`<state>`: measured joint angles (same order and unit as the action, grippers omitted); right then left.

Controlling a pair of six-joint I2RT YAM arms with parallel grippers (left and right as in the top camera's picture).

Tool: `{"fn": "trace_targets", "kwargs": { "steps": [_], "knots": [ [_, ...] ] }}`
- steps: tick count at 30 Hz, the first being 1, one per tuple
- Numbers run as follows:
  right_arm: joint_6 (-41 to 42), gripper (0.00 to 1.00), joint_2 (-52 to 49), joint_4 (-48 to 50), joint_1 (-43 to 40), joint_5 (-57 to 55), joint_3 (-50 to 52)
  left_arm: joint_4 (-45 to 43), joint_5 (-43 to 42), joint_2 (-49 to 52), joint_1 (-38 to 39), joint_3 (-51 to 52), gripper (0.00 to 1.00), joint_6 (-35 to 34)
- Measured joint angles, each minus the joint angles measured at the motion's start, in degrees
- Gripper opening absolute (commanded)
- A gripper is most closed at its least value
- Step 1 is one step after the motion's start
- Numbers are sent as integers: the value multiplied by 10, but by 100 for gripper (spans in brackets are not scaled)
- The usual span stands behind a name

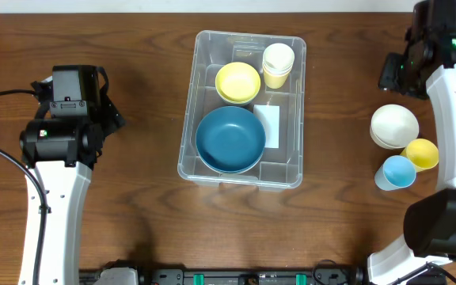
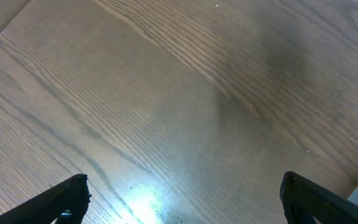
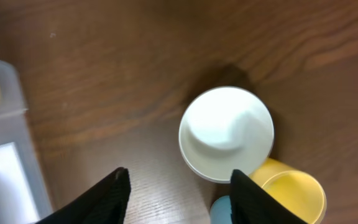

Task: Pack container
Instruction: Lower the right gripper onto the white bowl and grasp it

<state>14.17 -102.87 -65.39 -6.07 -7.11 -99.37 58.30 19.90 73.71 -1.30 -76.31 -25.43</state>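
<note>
While right jaws gape, container point(image 3: 17, 124) sits leftward, apparently well apart.

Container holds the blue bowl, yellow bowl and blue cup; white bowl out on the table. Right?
Wrong on the blue cup: the overhead view shows it on the table by the white bowl, outside the container. The blue bowl and yellow bowl are inside, with cream cups.

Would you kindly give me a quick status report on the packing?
Both grippers open, empty: left gripper over table, right gripper near white bowl. Container holds blue bowl, yellow bowl, cream cups. Nothing blocking.
</note>
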Motion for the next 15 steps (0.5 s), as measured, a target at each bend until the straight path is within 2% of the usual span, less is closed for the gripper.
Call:
{"fn": "trace_targets", "kwargs": {
  "steps": [6,15],
  "knots": [
    [5,70,-4,136,-5,1,147,0,0,0,0,0,98,0],
    [3,70,-9,315,-5,-5,315,0,0,0,0,0,98,0]
  ]
}}
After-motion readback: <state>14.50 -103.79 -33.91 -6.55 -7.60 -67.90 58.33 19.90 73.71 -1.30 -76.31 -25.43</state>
